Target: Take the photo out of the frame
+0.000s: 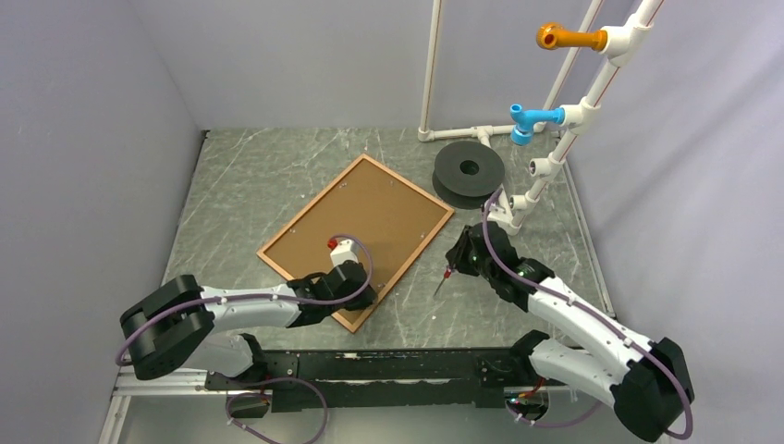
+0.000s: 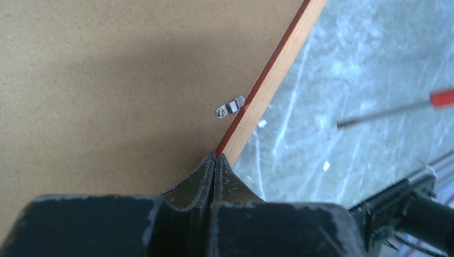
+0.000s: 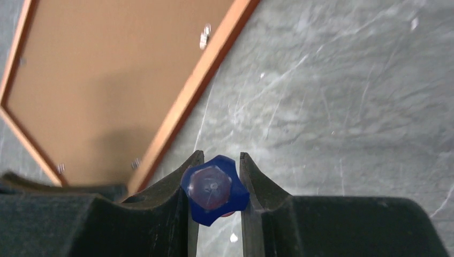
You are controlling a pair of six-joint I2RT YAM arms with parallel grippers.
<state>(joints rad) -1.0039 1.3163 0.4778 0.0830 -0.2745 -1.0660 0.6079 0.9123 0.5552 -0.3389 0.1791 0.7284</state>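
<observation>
The frame (image 2: 275, 69) back-up on the desk (image 1: 277, 176)
Your left pincer (image 2: 214, 160) closed at its rail; right pincer (image 3: 220, 155) grips a blue screwdriver (image 3: 214, 190).

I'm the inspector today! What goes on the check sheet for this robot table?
Surface: grey marbled tabletop, no spills seen.
Job's things: reddish-brown thin wooden frame lies face down, holding a plain brown fibreboard backing panel. A small silver clip reaches from the rail onto the panel. The photo is not seen.
Clutter: black round disc with a centre hole, lying apart from the frame's far corner.
Grippers: left gripper shut, tips at the frame's rail; right gripper shut on a blue-handled screwdriver, beside the frame.
Cables: purple cables loop along both arms.
Surroundings: plain grey walls; white pipe stand with orange and blue fittings.
</observation>
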